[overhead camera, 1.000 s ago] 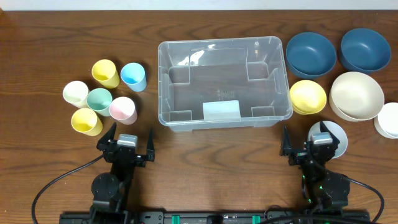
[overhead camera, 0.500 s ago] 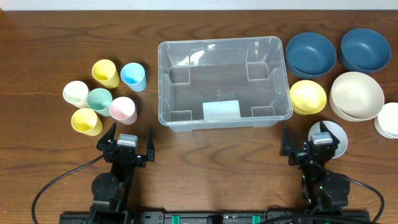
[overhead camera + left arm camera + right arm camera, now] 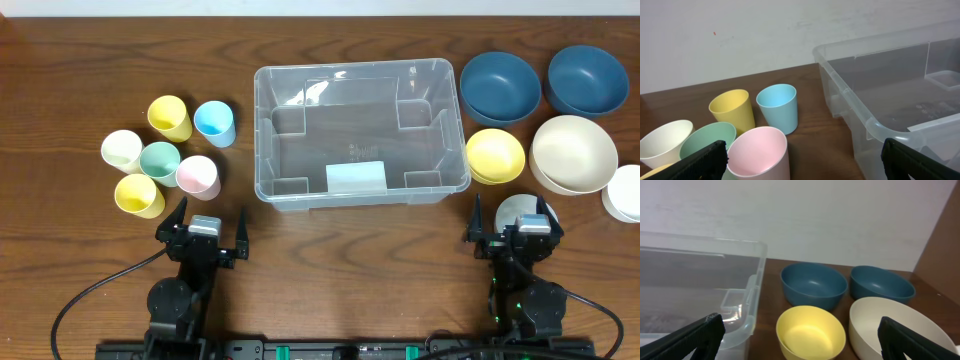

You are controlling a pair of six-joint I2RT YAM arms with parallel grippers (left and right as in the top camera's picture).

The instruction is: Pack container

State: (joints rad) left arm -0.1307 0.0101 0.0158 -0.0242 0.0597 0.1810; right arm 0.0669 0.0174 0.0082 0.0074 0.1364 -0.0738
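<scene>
The clear plastic container (image 3: pixel 350 68) stands empty at the table's middle, its pale label (image 3: pixel 355 178) on the near wall; its corner shows in the left wrist view (image 3: pixel 875 125) and in the right wrist view (image 3: pixel 747 297). Several pastel cups stand to its left, the pink cup (image 3: pixel 198 176) nearest my left gripper (image 3: pixel 210 228). That gripper is open and empty, with the pink cup (image 3: pixel 760 155) just ahead of it. My right gripper (image 3: pixel 512 228) is open and empty, facing the yellow bowl (image 3: pixel 812 332).
Two dark blue bowls (image 3: pixel 499 86) (image 3: pixel 587 80), a yellow bowl (image 3: pixel 495 155), a big cream bowl (image 3: pixel 573 152) and a white bowl (image 3: pixel 626 192) lie right of the container. A small white bowl (image 3: pixel 518 208) sits partly under the right gripper. A wall rises behind the table.
The right gripper has shifted a little to the right, over the small white bowl. The left arm and all objects have stayed still.
</scene>
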